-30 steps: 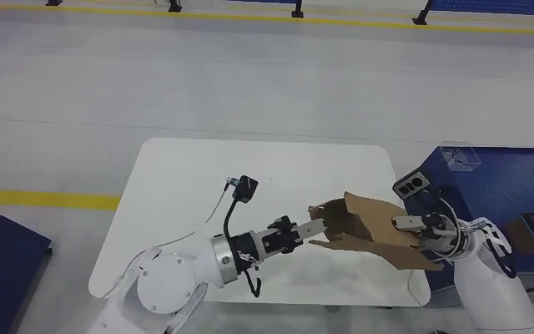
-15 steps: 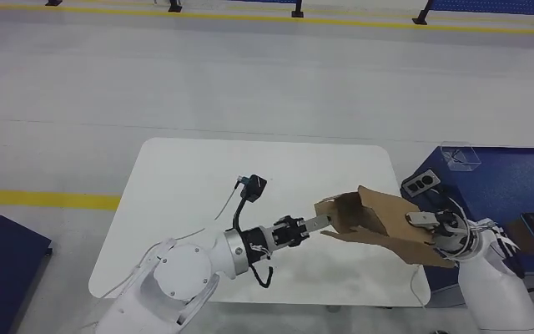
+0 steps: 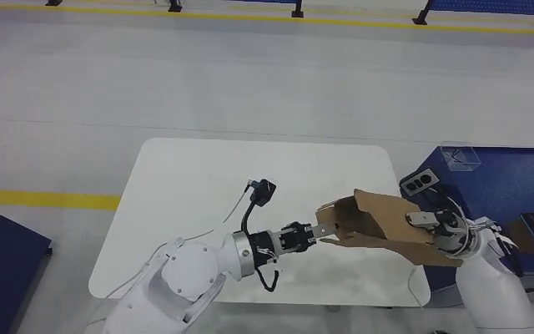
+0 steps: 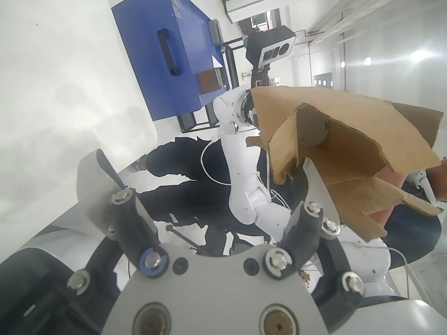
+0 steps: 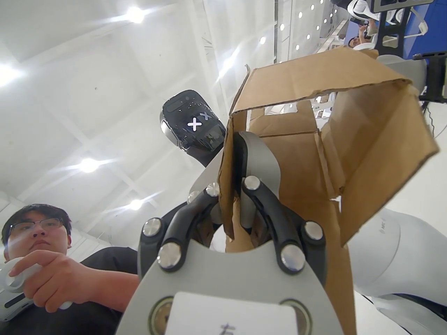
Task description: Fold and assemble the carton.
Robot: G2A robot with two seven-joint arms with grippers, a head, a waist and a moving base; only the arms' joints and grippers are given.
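Smooth white table (image 3: 209, 184), creased cardboard carton (image 3: 392, 230)

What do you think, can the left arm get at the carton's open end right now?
Probably yes. The left gripper is open and sits at the open end of the carton, touching a flap, with nothing between them. The right gripper is shut on the other end, holding it up.

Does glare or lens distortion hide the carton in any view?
Top view: even light, the carton plain against the white table. Left wrist view: strong wide-angle bending, lights blooming behind the carton, yet it is readable. Right wrist view: ceiling lamps flare in streaks; the carton is backlit, its outline visible.
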